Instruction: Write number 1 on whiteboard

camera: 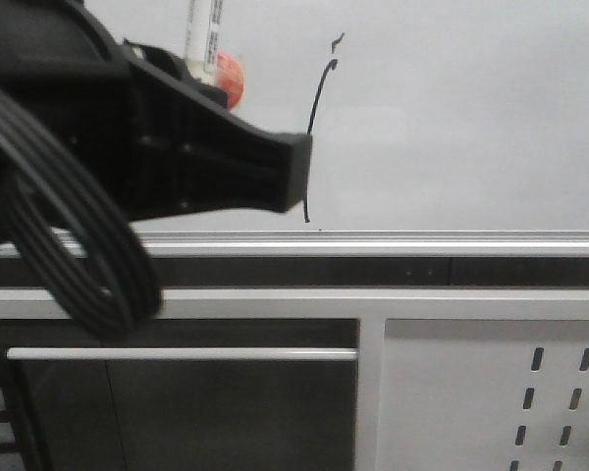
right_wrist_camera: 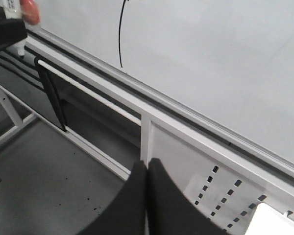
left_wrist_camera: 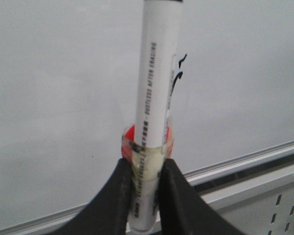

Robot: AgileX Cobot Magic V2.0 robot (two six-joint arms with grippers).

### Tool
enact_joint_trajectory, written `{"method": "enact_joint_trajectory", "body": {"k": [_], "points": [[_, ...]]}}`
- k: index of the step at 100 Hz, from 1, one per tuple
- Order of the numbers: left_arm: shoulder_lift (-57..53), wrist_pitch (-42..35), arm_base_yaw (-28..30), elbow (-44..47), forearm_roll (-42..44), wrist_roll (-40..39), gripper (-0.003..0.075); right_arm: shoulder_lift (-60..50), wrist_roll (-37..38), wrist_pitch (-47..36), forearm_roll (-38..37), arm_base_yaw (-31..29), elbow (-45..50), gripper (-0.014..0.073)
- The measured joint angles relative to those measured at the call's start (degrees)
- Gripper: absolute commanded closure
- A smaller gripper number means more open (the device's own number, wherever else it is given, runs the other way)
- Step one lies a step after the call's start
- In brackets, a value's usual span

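The whiteboard (camera: 452, 118) is glossy white with a silver frame rail (camera: 393, 241) along its lower edge. The number 1 (camera: 318, 108) is a long, slightly curved black stroke with a small tick (camera: 338, 41) above it. My left gripper (camera: 191, 74) is shut on a white marker (camera: 204, 34) wrapped in red and clear tape, just left of the stroke. In the left wrist view the marker (left_wrist_camera: 157, 73) stands between the black fingers (left_wrist_camera: 118, 196) and hides part of the stroke (left_wrist_camera: 178, 78). My right gripper (right_wrist_camera: 147, 169) is shut and empty, below the board; the stroke (right_wrist_camera: 120, 34) also shows in the right wrist view.
A grey perforated metal panel (camera: 530, 392) sits below the rail at the right and also shows in the right wrist view (right_wrist_camera: 210, 181). A dark recess with a white bar (camera: 177, 353) is at the lower left. The left arm's black cables (camera: 69, 255) fill the near left.
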Motion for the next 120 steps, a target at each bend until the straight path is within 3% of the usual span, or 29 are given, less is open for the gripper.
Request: {"method": "enact_joint_trajectory", "body": {"k": [26, 80, 120], "points": [[3.36, 0.11, 1.57, 0.0, 0.23, -3.99, 0.0738, -1.56, 0.17, -3.23, -1.58, 0.0, 5.76, 0.0661], [3.47, 0.22, 13.22, 0.0, 7.03, -11.17, 0.0738, -1.56, 0.26, -10.17, -1.74, 0.0, 9.78, 0.0661], [3.47, 0.22, 15.2, 0.0, 8.39, -16.72, 0.0738, -1.56, 0.26, -11.06, -1.94, 0.0, 9.78, 0.0661]]}}
